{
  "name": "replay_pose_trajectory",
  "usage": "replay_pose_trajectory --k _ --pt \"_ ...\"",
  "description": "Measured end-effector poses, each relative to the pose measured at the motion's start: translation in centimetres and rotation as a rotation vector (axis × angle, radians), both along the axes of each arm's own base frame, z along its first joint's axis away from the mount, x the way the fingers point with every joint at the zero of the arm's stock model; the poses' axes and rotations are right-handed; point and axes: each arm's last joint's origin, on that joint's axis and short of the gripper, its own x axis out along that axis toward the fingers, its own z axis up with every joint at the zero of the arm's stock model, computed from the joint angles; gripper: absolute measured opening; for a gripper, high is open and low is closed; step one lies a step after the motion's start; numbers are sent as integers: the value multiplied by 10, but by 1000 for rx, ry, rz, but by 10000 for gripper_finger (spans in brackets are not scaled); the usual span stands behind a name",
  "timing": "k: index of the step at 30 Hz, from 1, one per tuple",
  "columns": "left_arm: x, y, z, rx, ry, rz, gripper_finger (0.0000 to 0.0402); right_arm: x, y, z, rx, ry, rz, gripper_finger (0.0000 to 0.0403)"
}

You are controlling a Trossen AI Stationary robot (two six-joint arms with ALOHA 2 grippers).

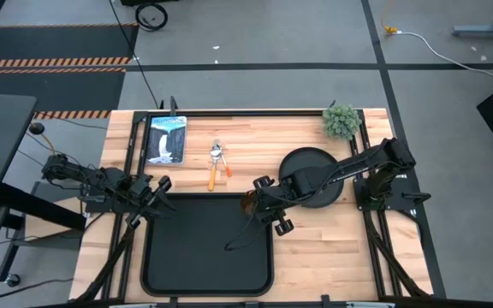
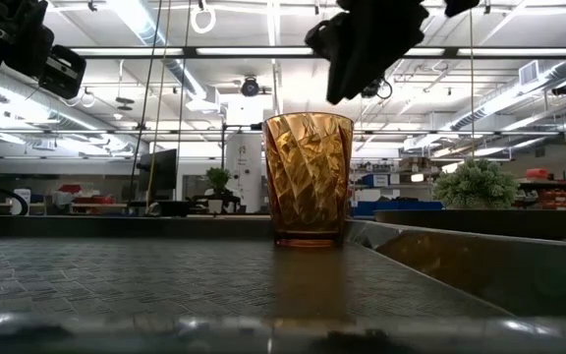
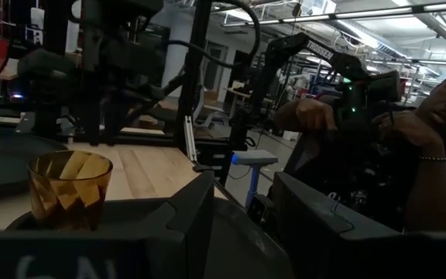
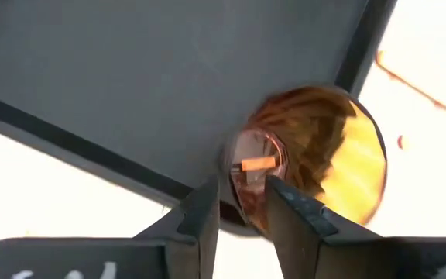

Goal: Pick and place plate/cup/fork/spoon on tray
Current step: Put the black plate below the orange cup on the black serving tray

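The amber cup [image 1: 248, 203] stands upright on its base in the far right corner of the black tray [image 1: 208, 257]; it also shows in the low view [image 2: 308, 177] and the right wrist view [image 4: 316, 155]. My right gripper [image 1: 264, 205] hangs just above the cup's rim with its fingers pointing down and a little apart, touching nothing in the low view [image 2: 357, 59]. The round black plate [image 1: 315, 171] lies on the table to the right of the tray, under my right arm. My left gripper [image 1: 157, 192] waits open at the tray's far left corner.
A fork and a spoon with orange handles [image 1: 216, 162] lie beyond the tray's far edge. A picture card [image 1: 165, 139] lies at the far left and a small green plant [image 1: 341, 120] at the far right. A person [image 3: 409, 132] sits at the near side of the table.
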Motion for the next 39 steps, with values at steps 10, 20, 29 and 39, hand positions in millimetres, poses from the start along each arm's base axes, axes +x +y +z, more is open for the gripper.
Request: replay_pose_trajectory --k 10,20,29,39 --pt "0 0 0 0 -1 0 142 -26 -20 22 -1 -6 -132 116" --pt "0 0 0 0 -1 0 142 -66 -36 -26 -58 79 -346 117" --pt "0 0 0 0 -1 0 142 -85 -33 -64 -49 161 -453 123" --pt "0 0 0 -1 -3 0 142 -96 -36 -81 -38 211 -566 169"
